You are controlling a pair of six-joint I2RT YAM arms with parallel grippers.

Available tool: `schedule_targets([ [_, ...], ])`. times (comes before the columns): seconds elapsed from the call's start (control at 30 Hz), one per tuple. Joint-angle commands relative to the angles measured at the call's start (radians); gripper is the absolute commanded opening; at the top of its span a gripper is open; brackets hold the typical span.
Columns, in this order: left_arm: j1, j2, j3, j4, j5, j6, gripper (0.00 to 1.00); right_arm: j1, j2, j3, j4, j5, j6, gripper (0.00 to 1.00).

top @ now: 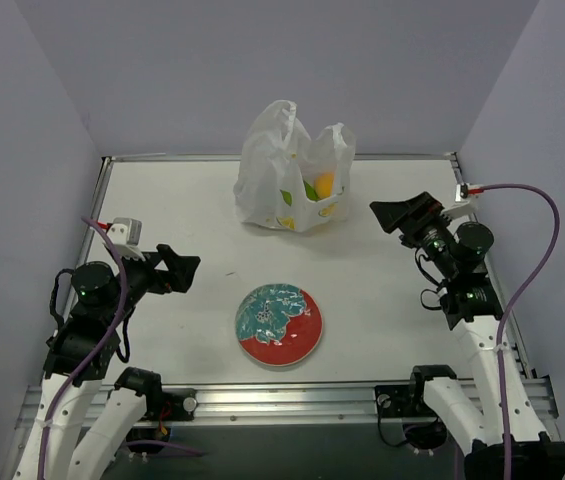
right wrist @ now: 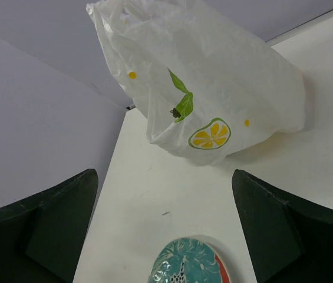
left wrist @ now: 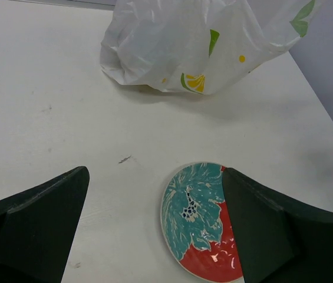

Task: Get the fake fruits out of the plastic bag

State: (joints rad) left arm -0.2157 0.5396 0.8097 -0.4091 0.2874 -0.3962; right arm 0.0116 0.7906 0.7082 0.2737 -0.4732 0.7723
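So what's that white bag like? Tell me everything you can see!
The plastic bag is thin, crinkly and white, with small lemon and leaf prints. It stands slumped at the far middle of the table, two handle loops sticking up, mouth open. An orange-yellow fruit and a green shape show inside. Only the table touches it.

The plastic bag (top: 267, 172) is thin, crinkled white film, faintly shiny and half see-through. The plate (top: 279, 325) looks glazed and glossy, with small highlights; the table (top: 162, 210) is matt white and lightly scuffed.
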Motion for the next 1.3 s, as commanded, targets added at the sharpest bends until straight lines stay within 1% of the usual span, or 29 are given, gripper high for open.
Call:
schedule_targets([
  [0.0, 0.004, 0.006, 0.057, 0.007, 0.001, 0.019, 0.94, 0.040, 0.038, 0.057, 0.073, 0.014, -0.004, 0.93],
  [0.03, 0.004, 0.011, 0.059, 0.006, 0.002, 0.019, 0.94, 0.063, 0.068, 0.077, 0.074, 0.042, -0.022, 0.95],
  [0.1, 0.006, 0.017, 0.059, 0.007, 0.001, 0.014, 0.94, 0.096, 0.108, 0.106, 0.058, 0.083, -0.072, 0.97],
  [0.13, 0.006, 0.019, 0.057, 0.010, 0.001, 0.013, 0.94, 0.137, 0.163, 0.126, 0.039, 0.109, -0.096, 0.97],
  [0.2, 0.006, 0.019, 0.054, 0.015, 0.007, 0.011, 0.94, 0.189, 0.226, 0.210, -0.023, 0.198, -0.149, 0.98],
  [0.23, 0.004, 0.023, 0.052, 0.019, 0.012, 0.011, 0.94, 0.244, 0.287, 0.238, -0.039, 0.231, -0.200, 0.98],
  [0.27, 0.004, 0.026, 0.051, 0.020, 0.012, 0.011, 0.94, 0.272, 0.315, 0.293, -0.051, 0.307, -0.221, 0.98],
  [0.33, 0.003, 0.036, 0.052, 0.016, 0.013, 0.013, 0.94, 0.332, 0.386, 0.348, -0.094, 0.379, -0.289, 0.98],
  [0.37, 0.001, 0.039, 0.054, 0.016, 0.015, 0.013, 0.94, 0.341, 0.407, 0.391, -0.102, 0.422, -0.301, 0.98],
  [0.57, 0.001, 0.068, 0.054, 0.029, 0.033, -0.007, 0.94, 0.347, 0.559, 0.508, -0.113, 0.508, -0.379, 0.98],
  [0.6, 0.001, 0.077, 0.052, 0.047, 0.041, -0.018, 0.94, 0.349, 0.605, 0.548, -0.116, 0.525, -0.393, 0.98],
  [0.73, -0.007, 0.170, 0.071, 0.125, 0.101, -0.113, 0.94, 0.344, 0.719, 0.631, -0.139, 0.565, -0.439, 0.98],
  [0.77, -0.026, 0.190, 0.078, 0.144, 0.102, -0.148, 0.94, 0.344, 0.742, 0.642, -0.139, 0.565, -0.453, 0.97],
  [0.83, -0.068, 0.261, 0.103, 0.185, 0.058, -0.165, 0.94, 0.344, 0.792, 0.662, -0.137, 0.564, -0.462, 0.90],
  [0.87, -0.135, 0.285, 0.136, 0.203, 0.030, -0.170, 0.94, 0.343, 0.809, 0.659, -0.114, 0.562, -0.465, 0.87],
  [0.9, -0.181, 0.313, 0.161, 0.204, -0.056, -0.162, 0.94, 0.341, 0.814, 0.649, -0.094, 0.559, -0.467, 0.79],
  [0.93, -0.233, 0.373, 0.190, 0.201, -0.115, -0.150, 0.94, 0.341, 0.820, 0.634, -0.076, 0.545, -0.470, 0.73],
  [0.97, -0.288, 0.407, 0.259, 0.196, -0.178, -0.112, 0.94, 0.338, 0.825, 0.633, -0.064, 0.533, -0.472, 0.65],
  [1.0, -0.389, 0.484, 0.302, 0.178, -0.241, -0.089, 0.94, 0.334, 0.834, 0.629, -0.059, 0.525, -0.479, 0.49],
  [1.03, -0.427, 0.529, 0.350, 0.164, -0.366, -0.066, 0.94, 0.334, 0.837, 0.626, -0.053, 0.518, -0.482, 0.39],
  [1.07, -0.453, 0.572, 0.437, 0.139, -0.414, -0.041, 0.94, 0.332, 0.835, 0.619, -0.050, 0.513, -0.482, 0.29],
  [1.1, -0.468, 0.656, 0.475, 0.133, -0.444, -0.038, 0.94, 0.330, 0.831, 0.616, -0.048, 0.509, -0.479, 0.19],
  [1.17, -0.468, 0.741, 0.549, 0.124, -0.479, -0.017, 0.94, 0.317, 0.820, 0.587, -0.025, 0.484, -0.453, 0.11],
  [1.2, -0.473, 0.820, 0.621, 0.119, -0.491, -0.012, 0.94, 0.309, 0.808, 0.577, -0.013, 0.448, -0.441, 0.05],
  [1.27, -0.473, 0.890, 0.684, 0.130, -0.505, 0.008, 0.94, 0.295, 0.797, 0.548, 0.025, 0.398, -0.406, 0.05],
])
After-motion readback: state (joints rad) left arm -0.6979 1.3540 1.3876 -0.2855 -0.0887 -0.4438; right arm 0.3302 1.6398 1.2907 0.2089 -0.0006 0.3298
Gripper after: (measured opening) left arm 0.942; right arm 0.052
